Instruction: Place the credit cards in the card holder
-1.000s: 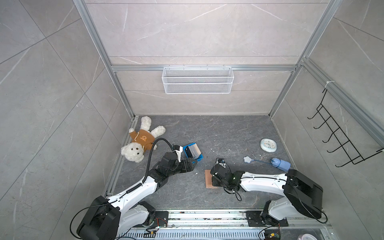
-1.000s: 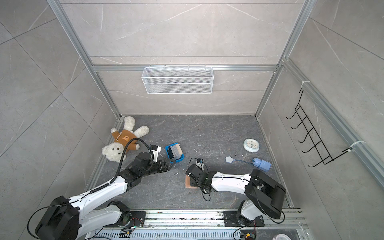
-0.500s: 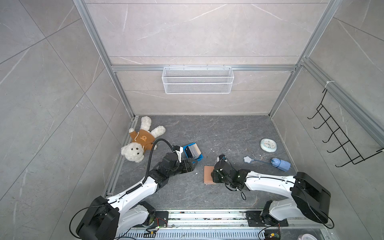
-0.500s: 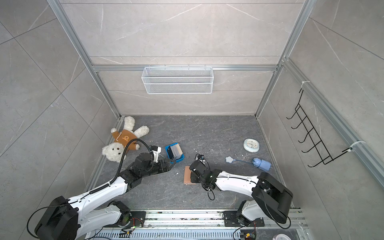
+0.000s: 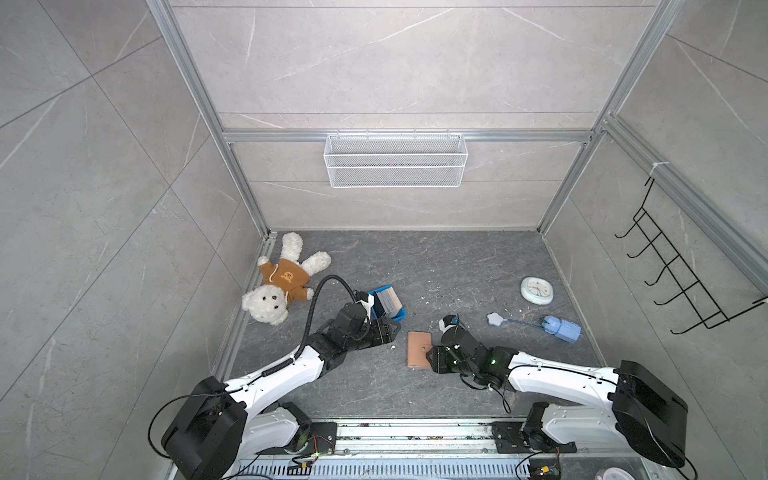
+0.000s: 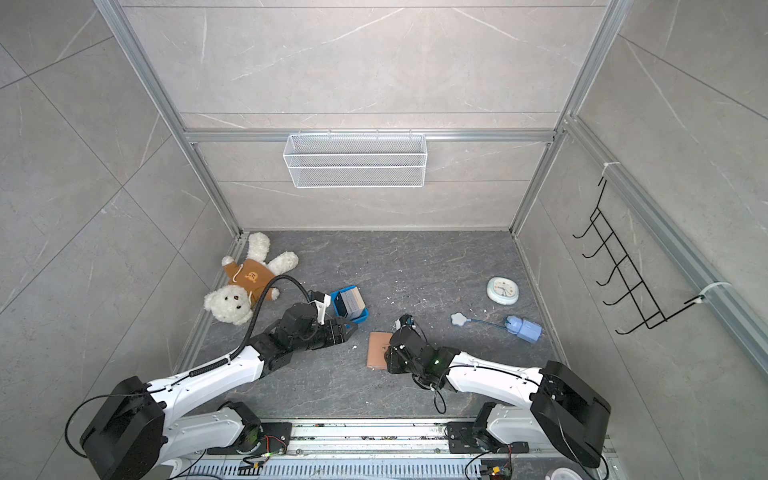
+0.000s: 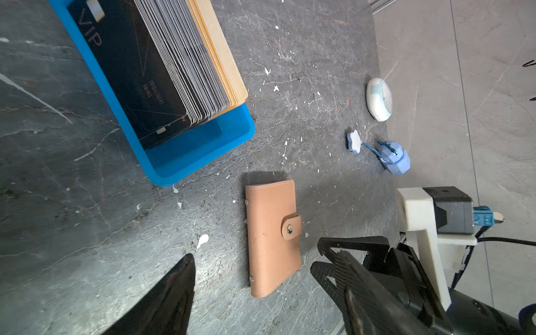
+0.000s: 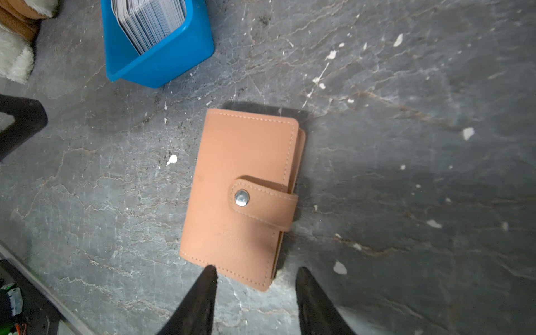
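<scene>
Tan card holder [image 8: 240, 185] lies shut on the grey floor [image 8: 406, 145] with its strap snapped. Its near corner sits between the parted, empty jaws of the right gripper [image 8: 256, 271]. Just beyond, the left gripper [image 5: 392, 331] hovers wide open by the blue tray [image 7: 200, 153], holding nothing. The cards [image 7: 174, 66] stand stacked in the tray, and the front black one reads "VIP" in pale letters. Farther off lies a clock [image 5: 537, 289], its face too small to read.

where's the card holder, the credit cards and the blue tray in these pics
card holder [image 8: 241, 197]: right wrist view, on the snap button at its middle
credit cards [image 7: 162, 66]: left wrist view, on the grey card edges mid-stack
blue tray [image 7: 200, 150]: left wrist view, on its bare inner end
</scene>
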Robot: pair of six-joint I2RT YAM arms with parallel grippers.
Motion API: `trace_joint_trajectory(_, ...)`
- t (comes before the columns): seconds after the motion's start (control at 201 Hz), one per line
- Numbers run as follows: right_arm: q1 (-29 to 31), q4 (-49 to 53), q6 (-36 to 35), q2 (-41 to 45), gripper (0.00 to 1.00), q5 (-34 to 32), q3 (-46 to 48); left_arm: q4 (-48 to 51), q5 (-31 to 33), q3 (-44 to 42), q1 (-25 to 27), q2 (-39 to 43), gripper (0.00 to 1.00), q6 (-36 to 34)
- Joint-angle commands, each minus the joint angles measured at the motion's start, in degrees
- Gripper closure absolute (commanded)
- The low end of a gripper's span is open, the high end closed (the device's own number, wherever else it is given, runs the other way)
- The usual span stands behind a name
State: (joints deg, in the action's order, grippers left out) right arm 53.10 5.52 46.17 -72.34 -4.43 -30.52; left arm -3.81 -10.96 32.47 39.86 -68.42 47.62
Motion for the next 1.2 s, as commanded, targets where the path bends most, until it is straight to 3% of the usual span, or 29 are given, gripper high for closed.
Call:
trace_joint_trajectory(0.0,-0.10,-2.63,1.25,-0.19,0.52,1.11,2.30,1.62,-1.29,2.05,0.31,-1.50,0.23,2.04)
trace_joint_trajectory(0.468,-1.29,-8.72,6.74,-6.71,0.63,1.24,2.70,-0.36,-9.29,3.07,1.47,-6.20,0.24,-0.64)
trace_joint_trajectory(0.712,-1.25,-14.10,7.35,-3.06,0.63,-1.38,7.05,-5.57,-12.11,1.45,1.51,-10.99,0.27,-1.57)
trace_joint_trajectory(1.19,-1.33,-7.15,7.15,1.67,0.66,-4.78,7.04,-14.76,-13.67,0.55,1.52,-17.12,0.29,0.32)
